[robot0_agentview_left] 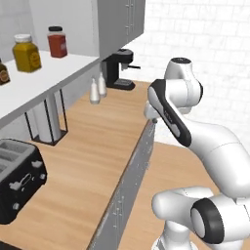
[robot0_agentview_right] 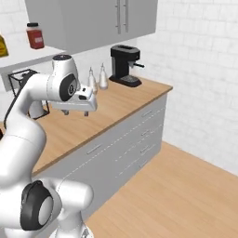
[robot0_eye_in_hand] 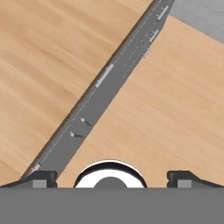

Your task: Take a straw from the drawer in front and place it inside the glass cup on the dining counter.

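My gripper (robot0_agentview_left: 152, 117) (robot0_agentview_right: 76, 113) (robot0_eye_in_hand: 112, 177) hangs over the front edge of the wooden worktop along the tiled wall, pointing down, open, with nothing between its fingers. Beneath it runs a bank of light grey drawer fronts with slim bar handles; the top drawer (robot0_agentview_right: 100, 148) (robot0_eye_in_hand: 105, 81) is shut, as are the ones below it. In the hand view that grey front is a slanted band between worktop and floor. The straw is hidden. Both the glass cup and the dining counter are out of view.
A black toaster (robot0_agentview_left: 17, 178) stands near the worktop's front left. Two shakers (robot0_agentview_left: 97, 90) (robot0_agentview_right: 97, 79) and a black coffee machine (robot0_agentview_left: 119, 68) (robot0_agentview_right: 124, 65) stand at the back. Jars (robot0_agentview_left: 27, 53) sit on a white shelf. Open wooden floor (robot0_agentview_right: 186, 195) lies right of the cabinets.
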You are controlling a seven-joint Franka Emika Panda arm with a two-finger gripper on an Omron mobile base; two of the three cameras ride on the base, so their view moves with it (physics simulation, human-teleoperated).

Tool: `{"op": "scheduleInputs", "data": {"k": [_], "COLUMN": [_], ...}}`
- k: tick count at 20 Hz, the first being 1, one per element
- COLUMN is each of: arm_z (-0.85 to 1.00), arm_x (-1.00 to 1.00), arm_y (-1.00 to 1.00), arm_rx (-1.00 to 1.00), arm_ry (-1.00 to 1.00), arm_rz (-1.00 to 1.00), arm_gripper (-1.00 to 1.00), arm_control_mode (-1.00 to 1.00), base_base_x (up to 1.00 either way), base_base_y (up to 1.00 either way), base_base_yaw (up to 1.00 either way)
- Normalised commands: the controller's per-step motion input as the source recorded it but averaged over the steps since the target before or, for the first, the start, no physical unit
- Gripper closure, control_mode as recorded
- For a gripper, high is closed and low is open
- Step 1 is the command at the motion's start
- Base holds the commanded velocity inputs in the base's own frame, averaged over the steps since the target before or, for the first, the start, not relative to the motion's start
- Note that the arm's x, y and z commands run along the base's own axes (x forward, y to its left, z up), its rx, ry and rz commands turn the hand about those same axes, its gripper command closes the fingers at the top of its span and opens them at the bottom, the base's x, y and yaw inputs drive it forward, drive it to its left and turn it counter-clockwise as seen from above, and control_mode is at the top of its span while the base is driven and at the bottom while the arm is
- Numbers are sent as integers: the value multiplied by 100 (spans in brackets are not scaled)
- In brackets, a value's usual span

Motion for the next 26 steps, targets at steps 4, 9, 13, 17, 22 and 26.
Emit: {"op": "scheduleInputs", "data": {"k": [4,9,13,17,22,26], "arm_z": [0,0,0,-13,-53,-81], "arm_x": [0,-12,0,0,9,42], "arm_y": [0,-2,-68,-86,-51,-19], "arm_rx": [0,13,35,42,41,37], "arm_ry": [0,0,1,0,0,0], "arm_rz": [0,-18,-14,-7,-1,0], "arm_gripper": [-100,-100,-100,-100,-100,-100], "arm_control_mode": [100,-100,-100,-100,-100,-100], "base_base_x": [-7,-3,0,0,0,0], "base_base_y": [67,10,0,0,0,0], "base_base_yaw": [-37,-6,0,0,0,0]}}
